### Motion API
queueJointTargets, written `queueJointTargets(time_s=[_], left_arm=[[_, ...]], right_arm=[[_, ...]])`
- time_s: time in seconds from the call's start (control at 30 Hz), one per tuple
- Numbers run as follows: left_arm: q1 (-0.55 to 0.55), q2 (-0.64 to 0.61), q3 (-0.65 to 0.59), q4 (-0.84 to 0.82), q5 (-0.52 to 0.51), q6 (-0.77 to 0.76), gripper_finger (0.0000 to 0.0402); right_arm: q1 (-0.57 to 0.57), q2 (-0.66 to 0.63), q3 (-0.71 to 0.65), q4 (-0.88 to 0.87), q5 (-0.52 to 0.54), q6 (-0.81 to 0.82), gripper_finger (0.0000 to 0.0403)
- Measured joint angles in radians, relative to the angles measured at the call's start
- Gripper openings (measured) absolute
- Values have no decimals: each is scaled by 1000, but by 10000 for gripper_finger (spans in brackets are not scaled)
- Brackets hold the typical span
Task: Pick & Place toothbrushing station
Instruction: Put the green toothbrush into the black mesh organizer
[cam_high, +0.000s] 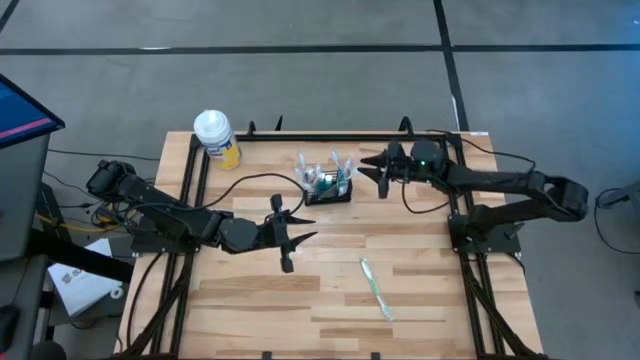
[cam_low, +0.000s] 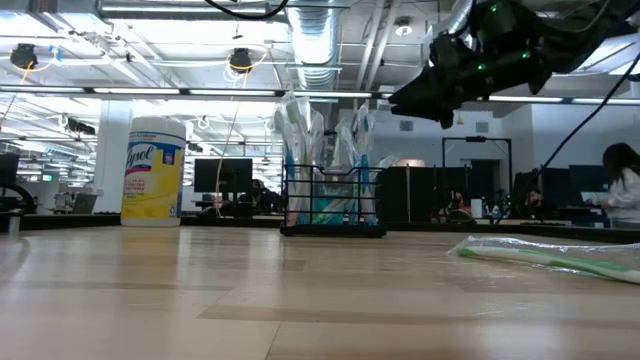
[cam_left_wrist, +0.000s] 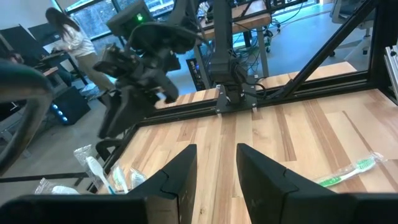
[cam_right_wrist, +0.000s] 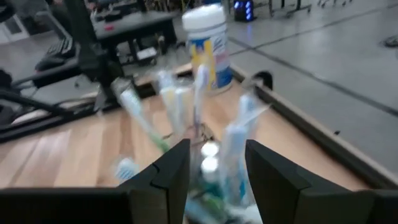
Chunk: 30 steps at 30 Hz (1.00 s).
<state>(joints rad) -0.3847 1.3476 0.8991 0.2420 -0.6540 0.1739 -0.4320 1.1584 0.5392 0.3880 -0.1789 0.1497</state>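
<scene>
Small black wire-mesh toothbrush holder (cam_high: 329, 187) sits at the table's far middle, stuffed with wrapped brushes. Right gripper (cam_high: 379, 172) hovers just beside it, fingers parted, empty — could knock it over. Left gripper (cam_high: 287, 236) released, mid-table; wrapped green toothbrush (cam_high: 377, 289) lies well apart — may get left out.

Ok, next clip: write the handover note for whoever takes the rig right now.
Left gripper: open, empty, mid-table, waiting.
Right gripper: open, empty, raised just beside the toothbrushing station.
Station: at the table's far edge, upright, with several wrapped toothbrushes standing in it.
Left to do: one wrapped green toothbrush lies flat on the near right of the table, not yet picked up.
Lysol wipes canister stands at the far left corner, untouched.
</scene>
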Motion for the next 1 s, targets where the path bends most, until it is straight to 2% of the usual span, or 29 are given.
queueJointTargets(time_s=[0.37,0.77,0.87,1.0], left_arm=[[0,0,0,0,0,0,108],[-1,0,0,0,5,0,108],[-1,0,0,0,47,0,108],[-1,0,0,0,160,1,108]], right_arm=[[215,-95,0,-231,-4,1,134],[488,-33,0,-354,-4,95,117],[535,-10,0,-360,-4,146,116],[589,3,0,-388,-4,192,116]])
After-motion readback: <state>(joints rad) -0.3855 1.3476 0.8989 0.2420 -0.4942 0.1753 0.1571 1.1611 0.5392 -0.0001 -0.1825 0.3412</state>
